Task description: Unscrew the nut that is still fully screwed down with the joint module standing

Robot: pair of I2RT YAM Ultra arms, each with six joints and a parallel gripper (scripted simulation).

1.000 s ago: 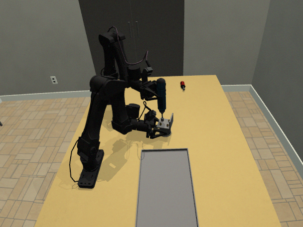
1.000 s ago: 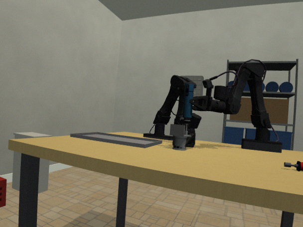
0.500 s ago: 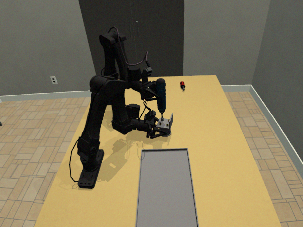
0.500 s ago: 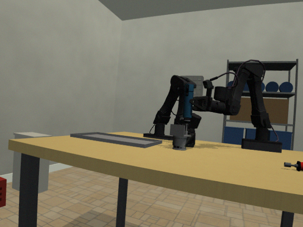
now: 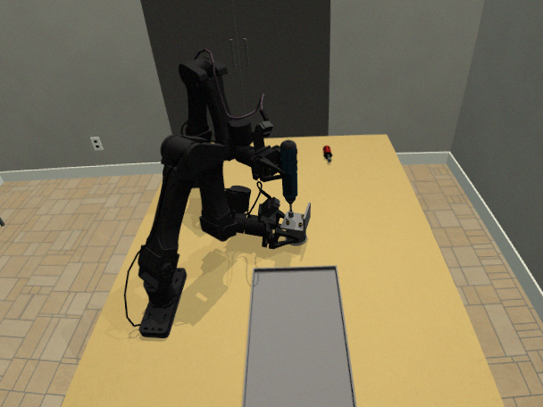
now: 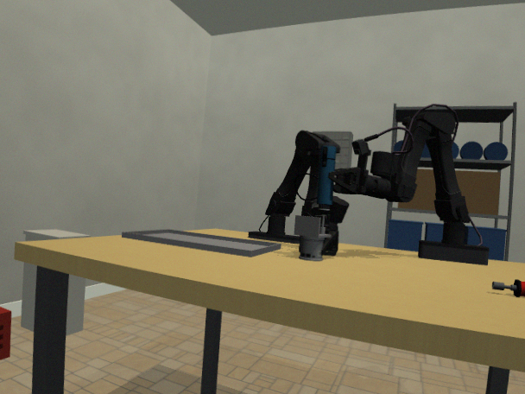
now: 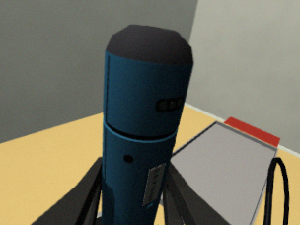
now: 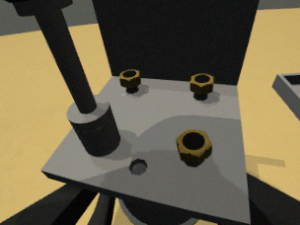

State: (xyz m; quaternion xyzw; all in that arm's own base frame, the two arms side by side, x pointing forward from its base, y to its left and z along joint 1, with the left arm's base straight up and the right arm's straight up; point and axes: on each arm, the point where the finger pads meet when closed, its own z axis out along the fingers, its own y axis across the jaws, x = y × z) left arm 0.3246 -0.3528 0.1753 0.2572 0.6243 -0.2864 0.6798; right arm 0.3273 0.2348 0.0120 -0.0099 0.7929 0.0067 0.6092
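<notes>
The joint module (image 5: 300,242) (image 6: 311,249) stands upright on the table. The L-shaped bracket (image 5: 294,218) (image 6: 307,225) (image 8: 163,106) sits on top, its upright plate on the far side in the right wrist view. My left gripper (image 5: 283,171) (image 6: 332,177) is shut on the blue nut driver (image 5: 289,167) (image 6: 327,173) (image 7: 140,99). The driver's socket (image 8: 96,130) stands at one bracket corner; what is inside it is hidden. Three brass nuts (image 8: 129,78) (image 8: 202,84) (image 8: 193,146) show at the other corners; the two far ones sit raised on studs. My right gripper is shut on the joint module below the bracket.
A shallow grey tray (image 5: 254,339) (image 6: 265,251) (image 7: 260,201) lies on the table (image 5: 402,312) beside the module. A red-handled tool (image 5: 327,152) (image 6: 515,287) lies toward the table's far end. The left arm reaches in above the right arm, close together.
</notes>
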